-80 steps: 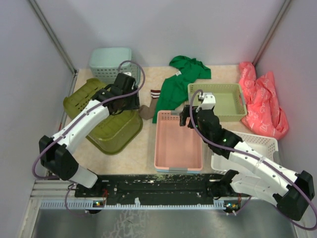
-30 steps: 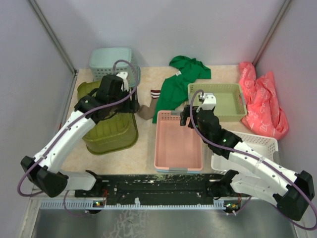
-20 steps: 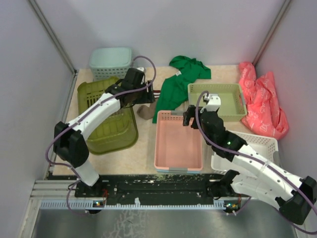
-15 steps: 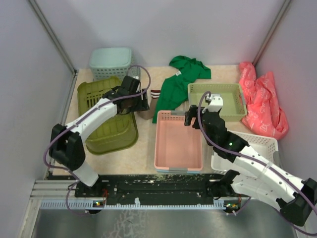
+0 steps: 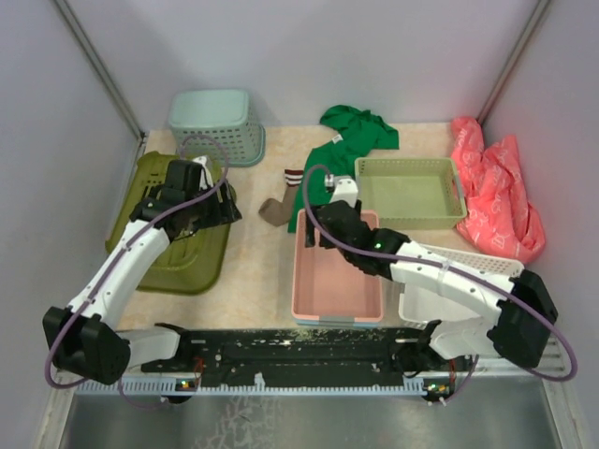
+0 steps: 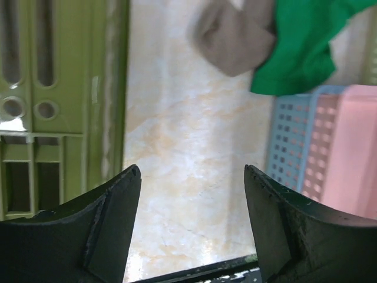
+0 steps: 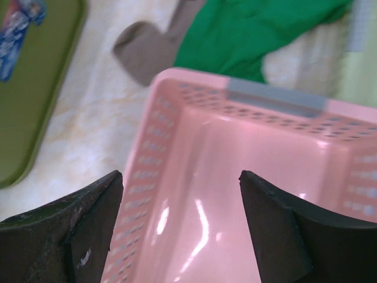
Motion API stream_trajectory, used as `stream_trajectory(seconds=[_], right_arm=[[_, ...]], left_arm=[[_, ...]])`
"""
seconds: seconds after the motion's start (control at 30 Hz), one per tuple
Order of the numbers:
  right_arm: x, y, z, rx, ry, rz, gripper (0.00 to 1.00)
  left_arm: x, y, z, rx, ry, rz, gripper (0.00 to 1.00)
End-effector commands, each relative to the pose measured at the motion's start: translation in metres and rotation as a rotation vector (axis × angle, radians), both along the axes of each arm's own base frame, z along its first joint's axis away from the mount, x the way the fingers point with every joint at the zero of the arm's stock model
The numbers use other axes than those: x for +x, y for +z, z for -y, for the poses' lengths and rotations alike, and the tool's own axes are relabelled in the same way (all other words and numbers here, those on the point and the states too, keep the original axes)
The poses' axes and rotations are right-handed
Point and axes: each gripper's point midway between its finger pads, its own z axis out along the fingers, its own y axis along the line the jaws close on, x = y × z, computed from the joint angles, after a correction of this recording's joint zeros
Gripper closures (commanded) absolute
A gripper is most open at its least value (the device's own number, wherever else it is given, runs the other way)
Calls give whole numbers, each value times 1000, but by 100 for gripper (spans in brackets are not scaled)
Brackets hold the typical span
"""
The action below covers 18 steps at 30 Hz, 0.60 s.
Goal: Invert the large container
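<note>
The large container [image 5: 182, 262], an olive-green slotted basket, lies flat at the table's left side, and its slotted base seems to face up. The left wrist view shows that ribbed, slotted surface [image 6: 59, 88] at the left. My left gripper [image 5: 222, 210] hovers over the container's right edge, open and holding nothing [image 6: 191, 171]; bare tabletop shows between its fingers. My right gripper [image 5: 314, 231] hangs open over the far-left corner of the pink tray [image 5: 337, 276], also holding nothing [image 7: 179, 174]. An olive corner of the container [image 7: 35, 94] shows at the left of the right wrist view.
A teal basket [image 5: 213, 122] stands behind the container. A brown sock [image 5: 274, 210] and a green cloth [image 5: 342, 154] lie in the middle. A light-green tray [image 5: 412, 192], a pink-red bag [image 5: 496, 187] and a white basket [image 5: 473, 276] fill the right side.
The container has gone from leaning on its side to lying flat further left. My left gripper has come off it and swung left. My right gripper has moved left over the pink tray's corner.
</note>
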Motion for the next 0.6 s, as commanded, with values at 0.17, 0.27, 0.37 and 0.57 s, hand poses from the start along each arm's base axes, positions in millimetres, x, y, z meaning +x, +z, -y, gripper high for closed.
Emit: stream_trajectory(seconds=[0.17, 0.27, 0.37, 0.57], right_arm=[[-16, -6, -71, 60, 60, -164, 20], [-7, -11, -39, -34, -68, -156, 19], [8, -11, 2, -38, -143, -150, 19], [6, -6, 27, 41, -105, -143, 20]], left_arm=[[15, 62, 53, -261, -164, 174, 22], [11, 56, 68, -319, -219, 128, 21], [8, 45, 74, -245, -214, 110, 21], [11, 34, 79, -216, -174, 111, 20]])
